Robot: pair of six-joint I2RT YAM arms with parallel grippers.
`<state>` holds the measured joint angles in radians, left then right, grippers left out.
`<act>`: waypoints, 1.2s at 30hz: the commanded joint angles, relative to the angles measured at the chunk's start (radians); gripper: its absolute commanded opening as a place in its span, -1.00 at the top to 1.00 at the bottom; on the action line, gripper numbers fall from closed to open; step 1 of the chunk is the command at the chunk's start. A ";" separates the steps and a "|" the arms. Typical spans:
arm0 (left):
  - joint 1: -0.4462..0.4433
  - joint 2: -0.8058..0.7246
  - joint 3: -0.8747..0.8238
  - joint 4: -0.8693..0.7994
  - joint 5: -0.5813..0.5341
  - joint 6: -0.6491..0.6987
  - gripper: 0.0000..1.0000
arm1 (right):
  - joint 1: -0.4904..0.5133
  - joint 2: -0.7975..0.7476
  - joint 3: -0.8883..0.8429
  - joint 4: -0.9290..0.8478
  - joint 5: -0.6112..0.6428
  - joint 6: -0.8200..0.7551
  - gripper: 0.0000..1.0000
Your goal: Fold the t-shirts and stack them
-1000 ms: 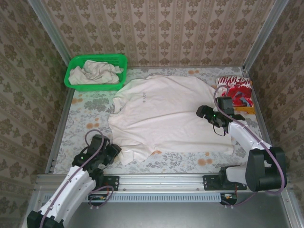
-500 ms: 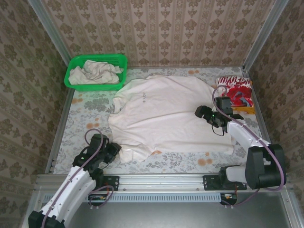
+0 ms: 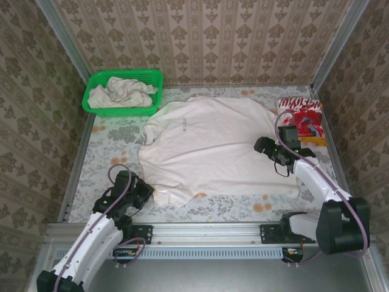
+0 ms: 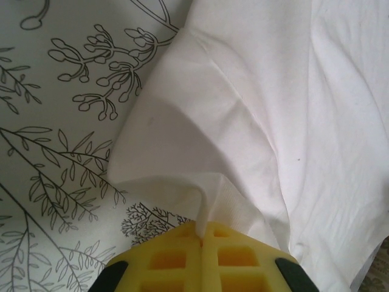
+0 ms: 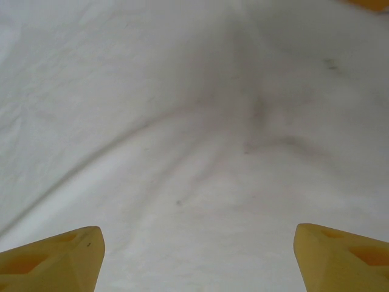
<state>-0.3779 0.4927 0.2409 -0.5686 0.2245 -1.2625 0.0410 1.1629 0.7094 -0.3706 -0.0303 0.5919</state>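
Shirt [image 3: 213, 146] is lying unfolded; L gripper [image 4: 202, 228] pinching its corner, R gripper [image 5: 197, 237] hovering wide; red shirt [image 3: 299, 111] folded, basket shirt [image 3: 118, 92] waiting.

Noted plain off-white on the spread t-shirt [image 3: 213, 146] between both grippers, with a small dark chest print [image 3: 184, 123]. Same off-white on the crumpled t-shirt [image 3: 121, 92] in the green mesh basket [image 3: 118, 112], well ahead of the left gripper [image 4: 202, 230]. Red-and-white pattern on the folded t-shirt [image 3: 301, 112] just beyond the right gripper [image 5: 196, 237]. Yellow on the fingers [image 4: 170, 258] of both. Pale tablecloth [image 3: 115, 137] with grey leaf-and-flower outlines and orange blotches. Beige damask on the wallpaper [image 3: 206, 36]. White arms [image 3: 91, 237] with black joints.
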 commanded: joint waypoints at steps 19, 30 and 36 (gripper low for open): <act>0.041 0.113 0.062 0.005 0.037 0.061 1.00 | -0.214 -0.149 -0.172 -0.432 0.189 0.283 0.26; 0.059 0.101 0.067 -0.005 0.041 0.070 1.00 | -0.224 -0.107 -0.154 -0.406 0.176 0.277 1.00; 0.078 0.086 0.119 -0.052 0.013 0.096 1.00 | -0.224 -0.186 -0.125 -0.442 0.198 0.266 1.00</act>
<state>-0.3138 0.5888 0.3069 -0.5865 0.2543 -1.2034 -0.1791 1.0126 0.5488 -0.7696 0.1356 0.8639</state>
